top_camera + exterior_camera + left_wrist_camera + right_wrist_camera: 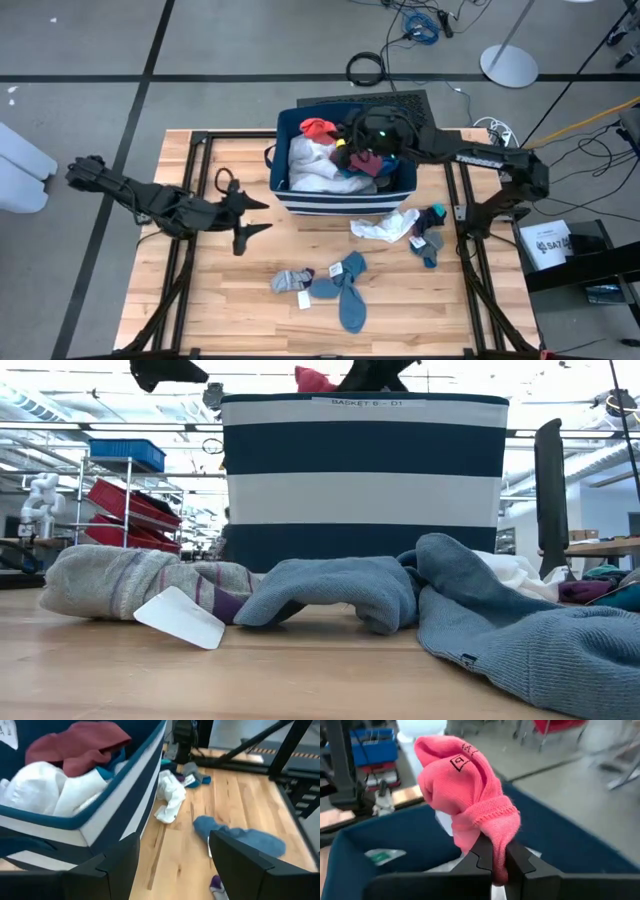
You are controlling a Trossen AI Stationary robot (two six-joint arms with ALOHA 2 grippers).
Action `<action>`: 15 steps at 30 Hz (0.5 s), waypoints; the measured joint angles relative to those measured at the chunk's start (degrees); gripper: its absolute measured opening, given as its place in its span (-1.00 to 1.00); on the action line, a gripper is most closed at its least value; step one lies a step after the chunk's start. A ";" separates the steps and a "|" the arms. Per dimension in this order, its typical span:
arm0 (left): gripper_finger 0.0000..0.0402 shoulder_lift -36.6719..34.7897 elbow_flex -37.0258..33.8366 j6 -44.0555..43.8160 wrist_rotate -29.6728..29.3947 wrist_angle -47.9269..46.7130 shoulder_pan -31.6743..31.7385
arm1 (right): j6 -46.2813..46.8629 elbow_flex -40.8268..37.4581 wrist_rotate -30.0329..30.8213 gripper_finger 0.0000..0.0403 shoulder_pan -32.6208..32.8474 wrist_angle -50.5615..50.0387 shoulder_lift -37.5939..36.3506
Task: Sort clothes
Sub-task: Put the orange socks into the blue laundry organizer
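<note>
Right pincer (499,862) pinches pink sock (465,785) above bin (395,835).

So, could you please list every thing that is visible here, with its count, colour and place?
Fabric bin: one, navy with white stripes, far middle of the table.
White garment: one, inside the bin, left part.
Maroon piece: one, inside the bin, on the white garment.
Pink-red sock: one, held above the bin.
White cloth: one, on the table in front of the bin.
Blue socks: several, near middle of the table.
Grey striped sock: one, left of the blue socks.
Left gripper: open, left of the bin.
Right gripper: shut on the pink-red sock.
</note>
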 joint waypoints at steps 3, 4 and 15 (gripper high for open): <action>0.24 1.95 0.00 0.02 0.00 -0.18 0.00 | 2.25 5.79 -3.92 -0.98 -1.77 -6.82 3.76; 0.24 2.47 0.00 0.27 0.00 -0.03 0.00 | 3.10 8.69 -5.28 -0.98 -2.35 -9.94 5.38; 0.24 5.49 0.00 2.97 0.00 -0.05 0.00 | 6.15 48.38 -14.10 -0.82 -5.03 -43.06 27.34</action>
